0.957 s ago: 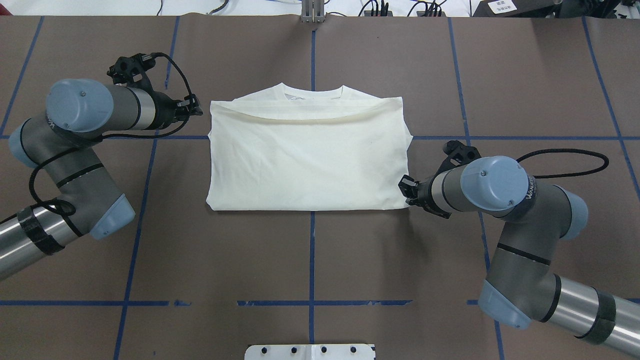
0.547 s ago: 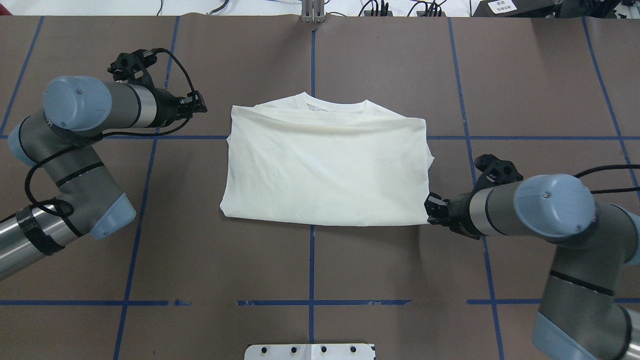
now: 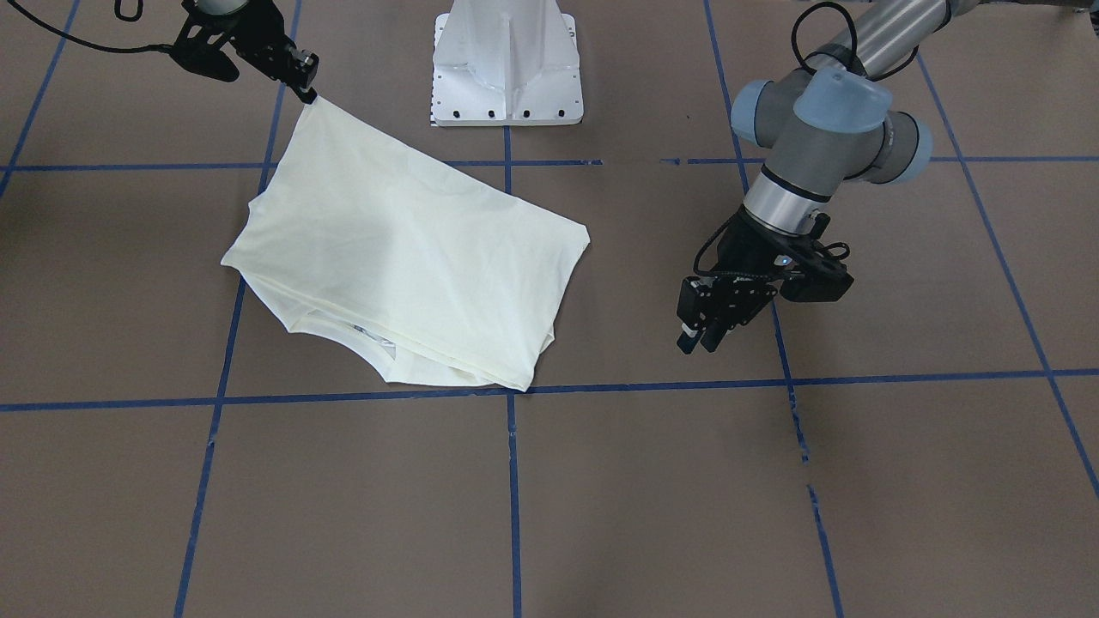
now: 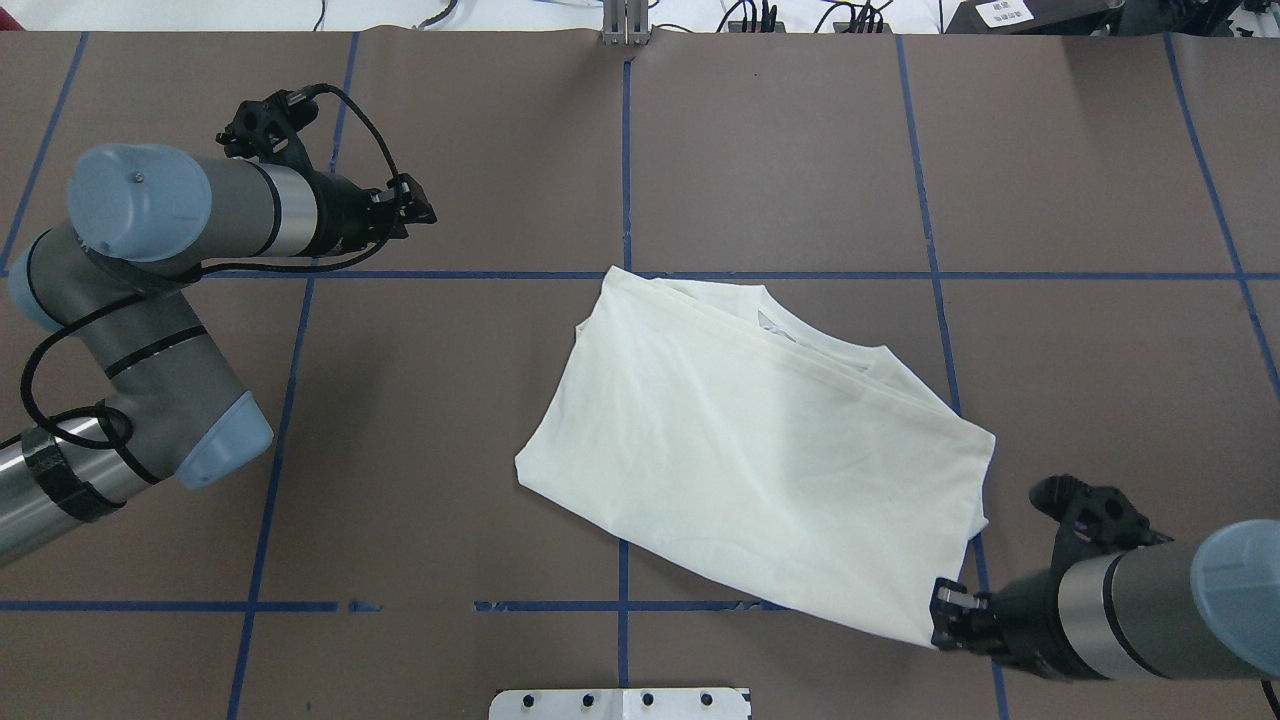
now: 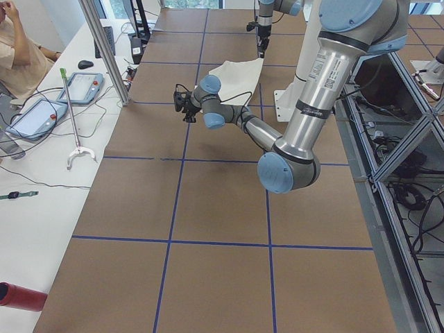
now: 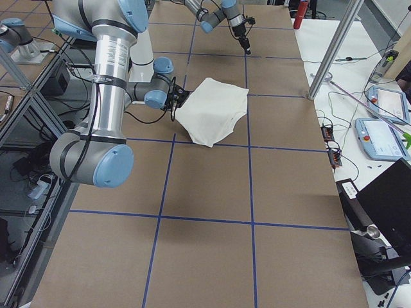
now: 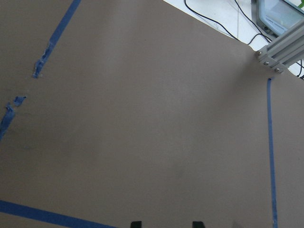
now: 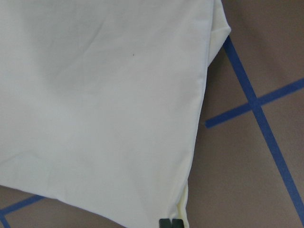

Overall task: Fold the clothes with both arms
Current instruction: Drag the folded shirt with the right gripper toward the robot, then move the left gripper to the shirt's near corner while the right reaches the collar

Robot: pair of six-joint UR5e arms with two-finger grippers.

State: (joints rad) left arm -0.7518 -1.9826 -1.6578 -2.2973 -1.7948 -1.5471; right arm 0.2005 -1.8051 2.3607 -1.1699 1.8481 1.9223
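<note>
The clothes are one cream shirt (image 4: 740, 450), folded, plain side up, lying skewed on the brown table with its neckline (image 4: 800, 335) toward the far right. My right gripper (image 4: 940, 618) is shut on the shirt's near right corner, close to the table's near edge. The right wrist view shows its tips (image 8: 171, 223) pinched together on that corner, and the front view shows the corner lifted at the gripper (image 3: 306, 88). My left gripper (image 4: 428, 208) hangs open above bare table, well left of the shirt. Its two fingertips (image 7: 136, 223) stand apart with nothing between them.
The white pedestal base (image 3: 506, 60) stands at the table's near middle edge. Blue tape lines (image 4: 624, 150) cross the brown table. Beyond the far edge are an aluminium post (image 7: 280, 52), cables and tablets (image 5: 31, 118). A person sits at the side table (image 5: 17, 41).
The right gripper has dragged the shirt by its corner toward the robot and to the right, turning it askew. The left gripper drifted slightly right, still holding nothing.
</note>
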